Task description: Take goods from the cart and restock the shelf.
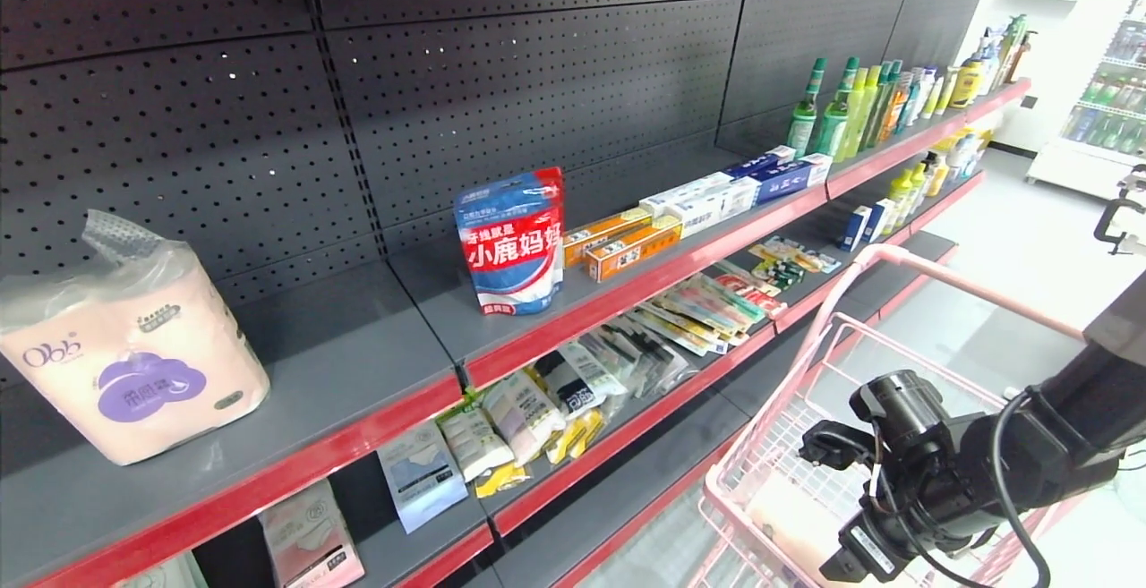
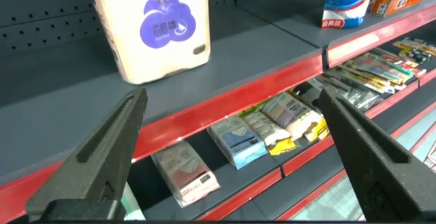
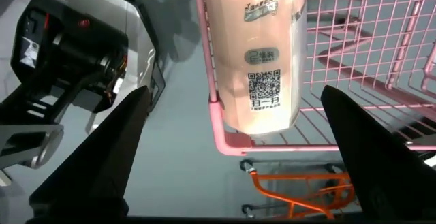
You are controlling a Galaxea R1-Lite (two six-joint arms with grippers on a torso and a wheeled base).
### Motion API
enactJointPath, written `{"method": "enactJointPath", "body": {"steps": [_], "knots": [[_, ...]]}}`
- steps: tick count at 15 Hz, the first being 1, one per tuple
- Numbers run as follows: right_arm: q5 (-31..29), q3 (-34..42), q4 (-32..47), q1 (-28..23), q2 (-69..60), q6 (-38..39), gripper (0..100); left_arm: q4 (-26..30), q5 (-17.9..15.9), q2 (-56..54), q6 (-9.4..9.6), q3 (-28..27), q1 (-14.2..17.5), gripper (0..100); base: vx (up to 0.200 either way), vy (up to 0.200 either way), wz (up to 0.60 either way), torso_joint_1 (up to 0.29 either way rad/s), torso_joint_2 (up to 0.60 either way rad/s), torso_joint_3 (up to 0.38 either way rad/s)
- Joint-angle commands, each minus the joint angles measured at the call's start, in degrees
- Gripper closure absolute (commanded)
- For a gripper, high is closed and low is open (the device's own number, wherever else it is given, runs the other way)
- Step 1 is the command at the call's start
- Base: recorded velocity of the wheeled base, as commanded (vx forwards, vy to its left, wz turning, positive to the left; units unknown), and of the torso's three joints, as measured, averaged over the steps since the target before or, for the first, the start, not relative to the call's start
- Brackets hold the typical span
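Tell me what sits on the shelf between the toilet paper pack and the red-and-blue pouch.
Nothing: in the head view, the stretch of grey shelf between the toilet paper pack and the red-and-blue pouch is bare.

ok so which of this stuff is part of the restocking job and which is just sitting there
Job: pink cart; pink tissue pack in the cart; matching pack on the shelf; right hand, open over the cart.
Lying about: blue and red pouch; orange boxes; green bottles; packets on the level below.
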Motion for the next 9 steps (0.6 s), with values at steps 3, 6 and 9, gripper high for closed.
{"method": "enactJointPath", "body": {"steps": [3,6,9], "knots": [[0.0,-0.24,-0.01,0.19,-0.47,-0.07,0,-0.04,0.01,-0.01,0.0,0.0,0.0,0,0.0,0.0,0.0,-0.154,0.34,0.183],[0.0,-0.24,-0.1,0.27,-0.38,-0.07,0,-0.04,0.01,-0.01,0.0,0.0,0.0,0,0.0,0.0,0.0,-0.094,0.23,0.119],[-0.08,-0.41,-0.01,0.19,-0.12,-0.07,0,-0.04,0.01,-0.01,-0.09,0.0,-0.09,0,0.0,0.0,0.0,0.0,0.0,0.0]]}}
